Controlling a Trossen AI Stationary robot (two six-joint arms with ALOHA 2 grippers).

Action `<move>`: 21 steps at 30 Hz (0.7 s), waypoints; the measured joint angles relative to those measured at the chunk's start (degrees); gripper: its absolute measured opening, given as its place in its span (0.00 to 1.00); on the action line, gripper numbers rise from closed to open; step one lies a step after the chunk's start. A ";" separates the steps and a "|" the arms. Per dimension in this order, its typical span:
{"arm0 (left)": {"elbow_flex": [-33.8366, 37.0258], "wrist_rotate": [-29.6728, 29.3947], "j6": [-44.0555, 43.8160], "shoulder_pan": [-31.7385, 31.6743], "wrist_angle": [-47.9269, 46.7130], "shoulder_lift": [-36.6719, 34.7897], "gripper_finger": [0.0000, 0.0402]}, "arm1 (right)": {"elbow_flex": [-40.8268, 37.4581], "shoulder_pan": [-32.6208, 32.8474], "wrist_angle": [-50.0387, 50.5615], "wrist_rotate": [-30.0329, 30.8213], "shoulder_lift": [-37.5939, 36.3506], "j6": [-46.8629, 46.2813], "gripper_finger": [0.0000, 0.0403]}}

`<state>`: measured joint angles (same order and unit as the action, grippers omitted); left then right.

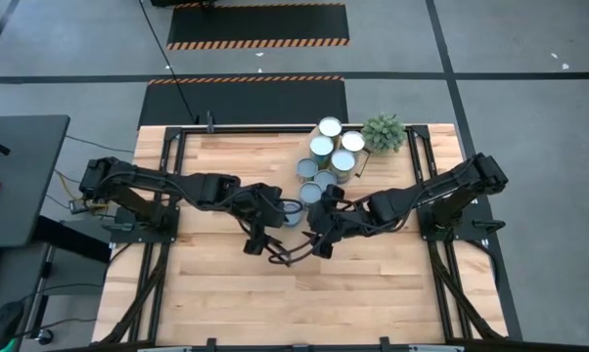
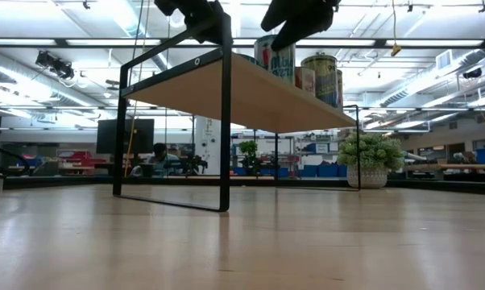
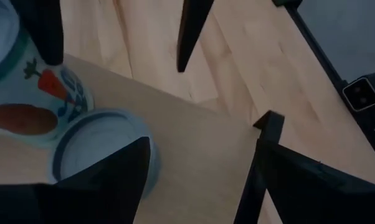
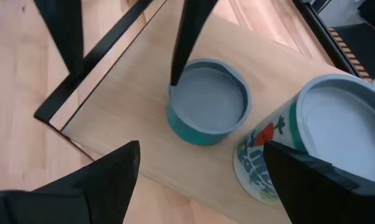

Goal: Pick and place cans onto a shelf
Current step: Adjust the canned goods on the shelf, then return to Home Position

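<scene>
From my station the high view looks straight down on the whole slatted table point(image 1: 226, 293), with both arms and some grey floor around it. The low view sits at tabletop height near the front edge, facing level across the wood into the room beyond, and it looks up at the underside of the shelf point(image 2: 250, 93). Each wrist view hangs close above that shelf point(image 3: 194, 155), aimed downward past its own dark fingers. Both wrist views share the short teal can point(image 4: 207, 102) and the taller printed can point(image 4: 287, 152) beside it, and the high view takes in the same cluster.
</scene>
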<state>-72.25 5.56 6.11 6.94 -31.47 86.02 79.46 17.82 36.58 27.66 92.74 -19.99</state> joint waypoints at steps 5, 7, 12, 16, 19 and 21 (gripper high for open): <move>0.00 0.00 -0.66 -0.02 1.83 0.00 0.74 | 0.02 -0.21 0.90 0.23 -0.73 0.00 0.86; 0.00 0.00 -0.66 -0.02 2.27 0.00 0.74 | 0.02 -0.31 0.91 0.71 -0.97 0.01 0.86; 0.02 0.88 -0.57 0.24 2.80 -0.34 0.74 | 0.02 -0.12 -1.38 0.71 -2.72 0.28 0.86; -0.03 1.33 -0.71 0.53 2.87 -0.82 0.74 | 0.02 0.53 -1.80 0.19 -4.08 0.19 0.86; 0.00 1.97 -0.96 0.74 3.46 -1.68 0.74 | 0.02 1.02 -2.14 -0.66 -5.44 -1.70 0.86; 0.00 2.01 -1.03 0.74 3.37 -2.48 0.74 | 0.02 1.16 -1.23 -0.69 -6.63 -4.51 0.86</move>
<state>-72.25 7.57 5.08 7.68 -28.10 83.53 79.48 18.98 35.35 26.97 86.11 -24.50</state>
